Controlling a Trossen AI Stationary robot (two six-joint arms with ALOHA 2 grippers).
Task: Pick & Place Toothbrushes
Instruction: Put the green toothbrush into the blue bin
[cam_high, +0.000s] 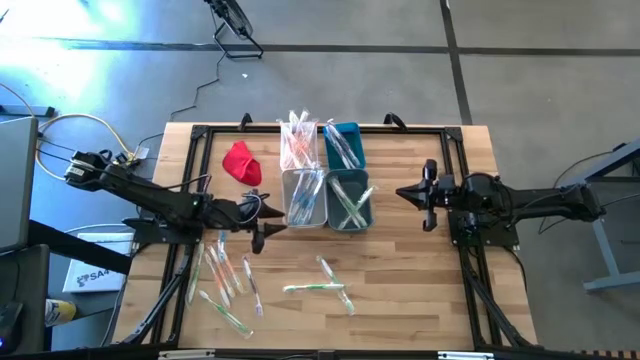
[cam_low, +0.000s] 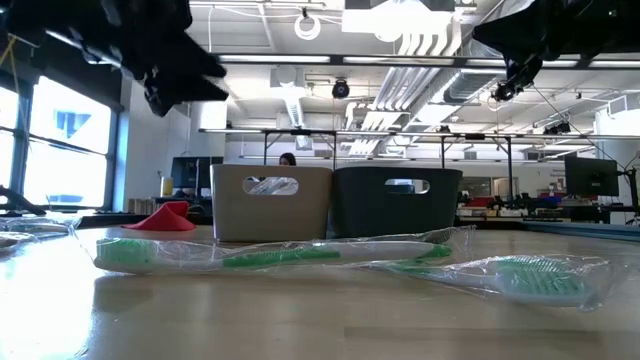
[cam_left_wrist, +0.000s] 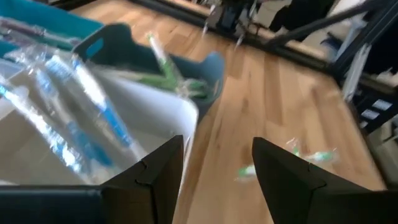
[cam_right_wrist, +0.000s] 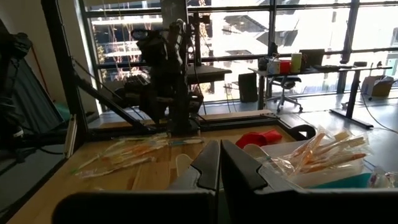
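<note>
Overhead view of a light wooden tabletop (cam_high: 420, 300) carrying four small rectangular bins (cam_high: 325, 172), two white, two teal, in a two-by-two block.

Hidden or unclear: bin contents only partly legible from above; pink-orange wrapped toothbrushes (cam_high: 298, 143) in the far white bin, blue ones in the near white bin (cam_left_wrist: 81, 118), green ones in the near teal bin (cam_left_wrist: 171, 78). Left gripper (cam_high: 262, 222) blurred in the wrist view, seen only as a dark shape above the table. Background of the room cut off by the bins in the low view.

Left gripper: just beside the near white bin's outer corner, fingers (cam_left_wrist: 155, 177) spread, nothing between them. Loose toothbrushes in clear wrappers (cam_high: 225, 280) scattered on the tabletop below and beside it; green-handled ones (cam_high: 320, 288) apart, toward the centre.

Right gripper (cam_high: 405, 192): clenched, empty, raised, well apart from the bins.

Crumpled red cloth (cam_high: 241, 162) beside the far white bin.
</note>
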